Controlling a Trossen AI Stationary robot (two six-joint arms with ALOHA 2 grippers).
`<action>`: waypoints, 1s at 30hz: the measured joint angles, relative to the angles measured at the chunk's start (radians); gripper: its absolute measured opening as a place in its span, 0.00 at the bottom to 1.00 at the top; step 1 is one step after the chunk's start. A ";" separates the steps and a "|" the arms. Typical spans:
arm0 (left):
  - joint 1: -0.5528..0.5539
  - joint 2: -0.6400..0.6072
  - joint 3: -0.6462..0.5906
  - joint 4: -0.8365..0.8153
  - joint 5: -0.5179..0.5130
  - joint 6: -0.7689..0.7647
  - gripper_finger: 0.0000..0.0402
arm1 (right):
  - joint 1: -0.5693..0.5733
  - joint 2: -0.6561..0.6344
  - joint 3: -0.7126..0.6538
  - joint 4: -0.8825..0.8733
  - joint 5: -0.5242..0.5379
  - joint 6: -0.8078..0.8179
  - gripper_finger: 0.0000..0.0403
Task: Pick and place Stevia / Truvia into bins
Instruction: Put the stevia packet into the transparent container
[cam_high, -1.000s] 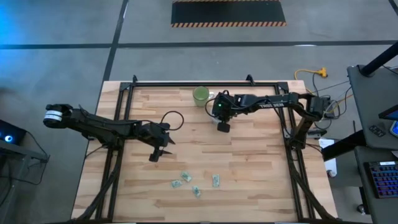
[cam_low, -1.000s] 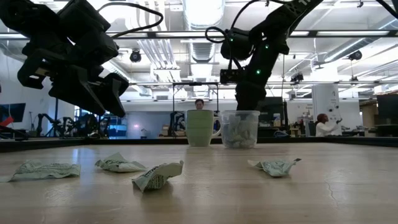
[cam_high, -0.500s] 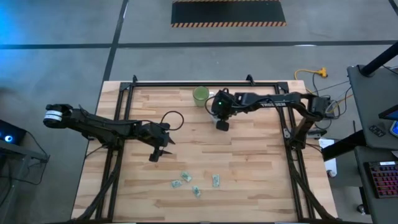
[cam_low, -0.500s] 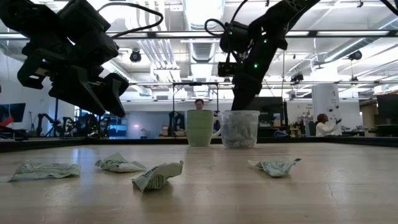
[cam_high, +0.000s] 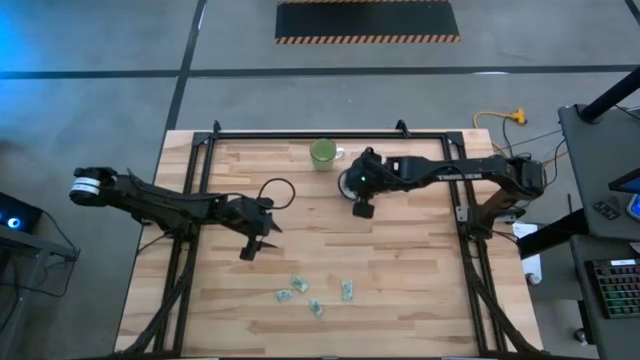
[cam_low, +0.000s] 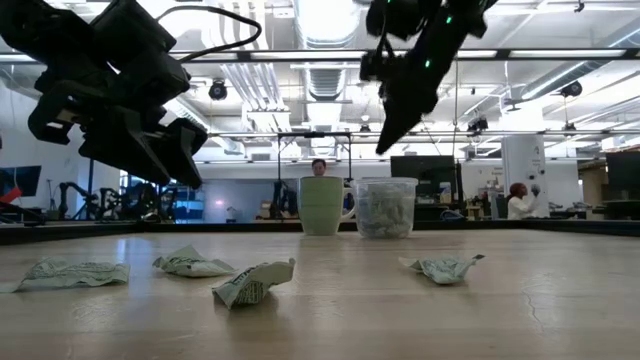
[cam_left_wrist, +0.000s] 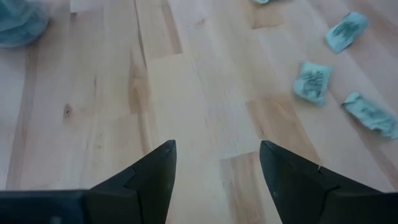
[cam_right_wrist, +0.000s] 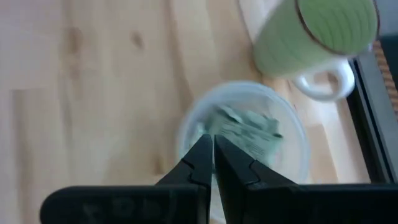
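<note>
No writing can be read on anything here except TROSSEN on the right arm; print on the sachets is too small to make out. Left gripper (cam_high: 249, 249) hangs above bare wood, fingers (cam_left_wrist: 152, 177) spread apart and empty, arm reaching in from the table's left edge; four Stevia sachets (cam_high: 313, 296) lie loose on the table (cam_high: 400, 260) near its front edge, just past that gripper. Green mug (cam_high: 322, 153) stands at the back; the clear cup (cam_low: 385, 207) sits just beside it, sachets inside. Right gripper (cam_high: 362, 207) is raised over the cup, fingers (cam_right_wrist: 199, 163) pressed together, holding nothing, arm stretched in from the right.
</note>
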 joint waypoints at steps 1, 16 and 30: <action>0.000 0.004 -0.001 0.012 0.009 -0.004 0.53 | 0.018 -0.010 0.000 0.001 0.000 -0.001 0.02; -0.112 0.271 0.012 0.269 0.116 -0.023 0.53 | 0.321 -0.023 -0.026 0.013 -0.003 -0.005 0.02; -0.151 0.466 0.056 0.504 0.231 -0.016 0.53 | 0.566 -0.023 -0.213 0.261 -0.002 0.103 0.02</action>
